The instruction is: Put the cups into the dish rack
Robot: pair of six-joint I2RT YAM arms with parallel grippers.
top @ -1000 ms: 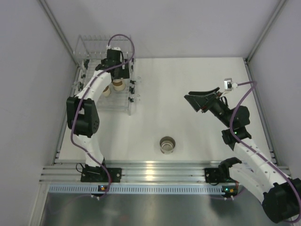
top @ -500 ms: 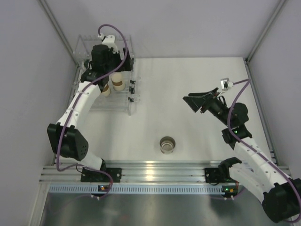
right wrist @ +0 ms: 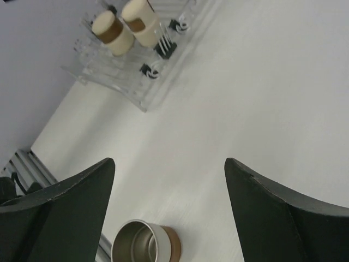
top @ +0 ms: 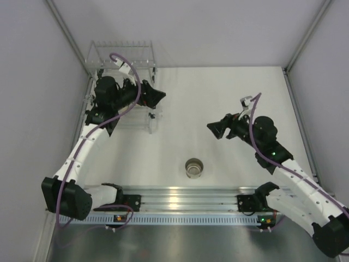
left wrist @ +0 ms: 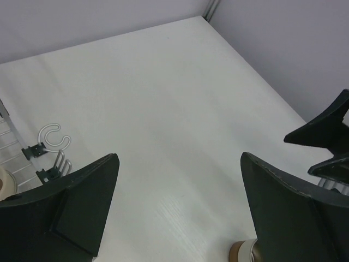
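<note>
One cream cup with a brown band (top: 193,167) stands upright on the table, its silvery inside showing in the right wrist view (right wrist: 143,246). Its edge also shows in the left wrist view (left wrist: 243,252). The clear dish rack (top: 121,57) stands at the far left and holds two upturned cream cups (right wrist: 112,30) (right wrist: 140,19). My left gripper (top: 158,96) (left wrist: 179,158) is open and empty, just off the rack's right side. My right gripper (top: 214,129) (right wrist: 170,161) is open and empty, above and behind the upright cup. I cannot make out any clear cups.
Grey walls enclose the table on the left, back and right. A metal rail (top: 180,196) runs along the near edge by the arm bases. Small black clips (left wrist: 34,152) sit on the rack's edge.
My left gripper has pulled out of the rack and swung to its right side. My right gripper has moved left and lower, toward the upright cup.
</note>
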